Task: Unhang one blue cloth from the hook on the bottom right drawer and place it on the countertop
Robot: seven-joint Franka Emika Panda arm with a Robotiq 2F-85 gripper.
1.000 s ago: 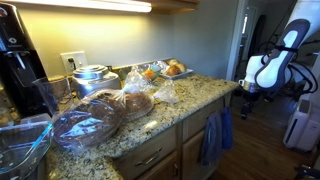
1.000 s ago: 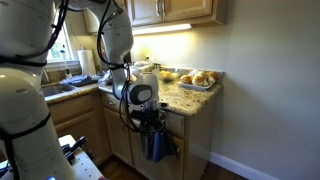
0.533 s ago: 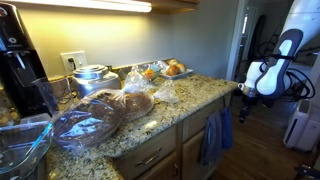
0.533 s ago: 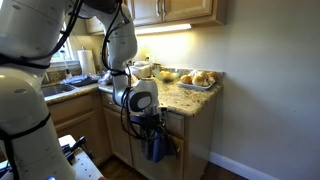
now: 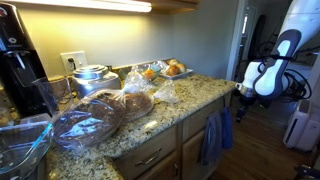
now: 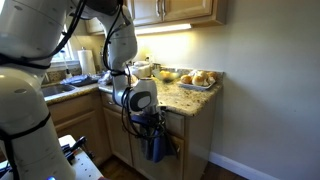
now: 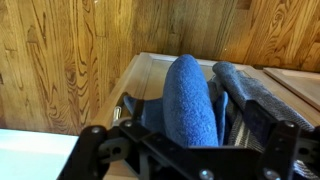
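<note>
Robot arm: white, jointed Panda arm (image 5: pixel 268 72), standing off the end of the cabinet run, clear of the counter edge in an exterior view.
Countertop: speckled beige-and-brown granite slab (image 5: pixel 195 100) with a thick rounded edge. Bagged bread in clear plastic (image 5: pixel 95 115) and a tray of pastries (image 5: pixel 170 70) crowd the surface. A bare strip lies along the front edge near the corner.
Open room: plain beige wall (image 6: pixel 265 80) and open floor beyond the cabinet end in an exterior view.
Floor: medium-brown flat wooden planks (image 7: pixel 60 60), filling the left and top of the wrist view. A lighter recessed frame sits beside it, just behind the cloths.
Blue cloth: deep royal-blue soft fabric cloth (image 7: pixel 190 100), hanging limp against the cabinet face below the countertop edge. It is visible in both exterior views (image 5: pixel 215 135) (image 6: pixel 155 145). Its hook is hidden.
Second cloth: duller slate-blue cloth (image 7: pixel 245 95), touching the royal-blue one on its right in the wrist view.
Gripper: black Robotiq gripper (image 7: pixel 190 152), directly in front of the royal-blue cloth at cabinet height.
Fingers: black fingers (image 7: pixel 95 150) are spread wide, one on each side of the view, gripping nothing. Contact with the fabric cannot be confirmed.
</note>
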